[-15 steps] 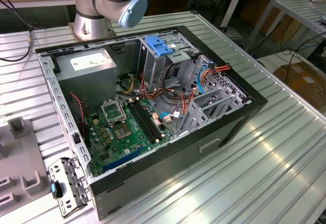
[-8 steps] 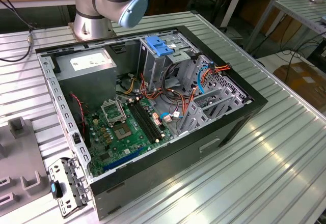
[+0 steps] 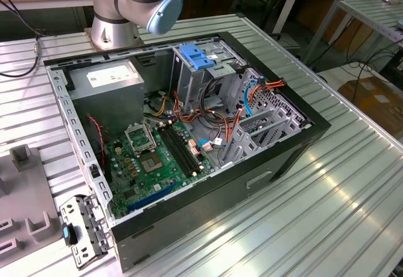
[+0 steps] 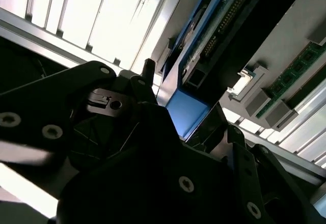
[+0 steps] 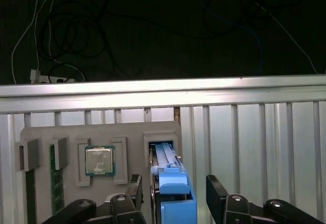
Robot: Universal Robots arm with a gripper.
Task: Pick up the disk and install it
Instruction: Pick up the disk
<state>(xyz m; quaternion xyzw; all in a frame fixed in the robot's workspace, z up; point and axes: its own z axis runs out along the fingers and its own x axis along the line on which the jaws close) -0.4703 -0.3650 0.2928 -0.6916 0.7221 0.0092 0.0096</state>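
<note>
The disk (image 5: 173, 186), a flat drive in a blue plastic frame, stands on edge in a slot of the grey holder plate (image 5: 41, 135). My gripper (image 5: 175, 196) is open and straddles it. One black finger (image 5: 136, 191) is on each side, with a small gap between each finger and the blue frame. In the second wrist view, the disk (image 4: 204, 46) shows its blue frame and the edge of its circuit board just past the gripper's black body.
The holder plate also carries a processor (image 5: 99, 160) and a memory stick (image 5: 56, 180). Beyond it the ribbed table ends at a rail (image 5: 163, 89). The open computer case (image 3: 308, 129) holds a light-blue bracket (image 3: 195, 56), a grey power supply (image 3: 110, 79) and a motherboard (image 3: 151, 157).
</note>
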